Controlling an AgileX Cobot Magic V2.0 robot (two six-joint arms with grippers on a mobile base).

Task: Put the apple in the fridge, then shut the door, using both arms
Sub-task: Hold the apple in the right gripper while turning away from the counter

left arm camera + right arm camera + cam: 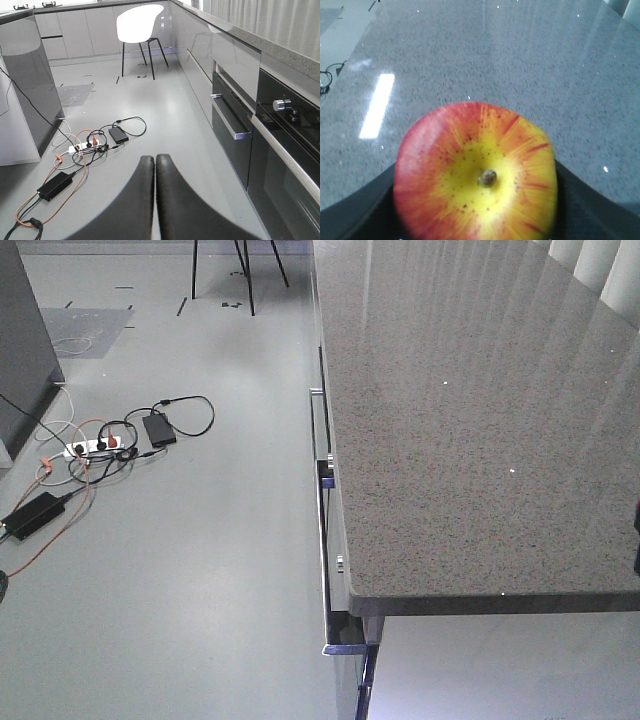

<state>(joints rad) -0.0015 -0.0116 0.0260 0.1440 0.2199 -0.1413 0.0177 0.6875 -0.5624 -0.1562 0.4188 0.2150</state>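
1 apple (477, 175) sits between the 2 dark fingers (355, 222) of the right gripper (476, 220), seemingly clamped; pad contact is hidden. Stem end faces the wrist camera, core axis along the gripper. Speckled countertop (485, 55) behind it. Left gripper (154, 161) pinched closed, empty, over floor (170, 115): 1 white chair (140, 22) at 12 o'clock, 1 cable tangle (90, 142) at 10, oven front (285, 170) at 3

In your right wrist view the apple (477, 175) runs off the bottom edge and covers most of the right gripper (477, 210); only its dark fingers (355, 220) show beside the fruit. The left gripper (155, 162) is cut off below. At the front view's right edge, a dark sliver (636, 540) is too cropped to name.
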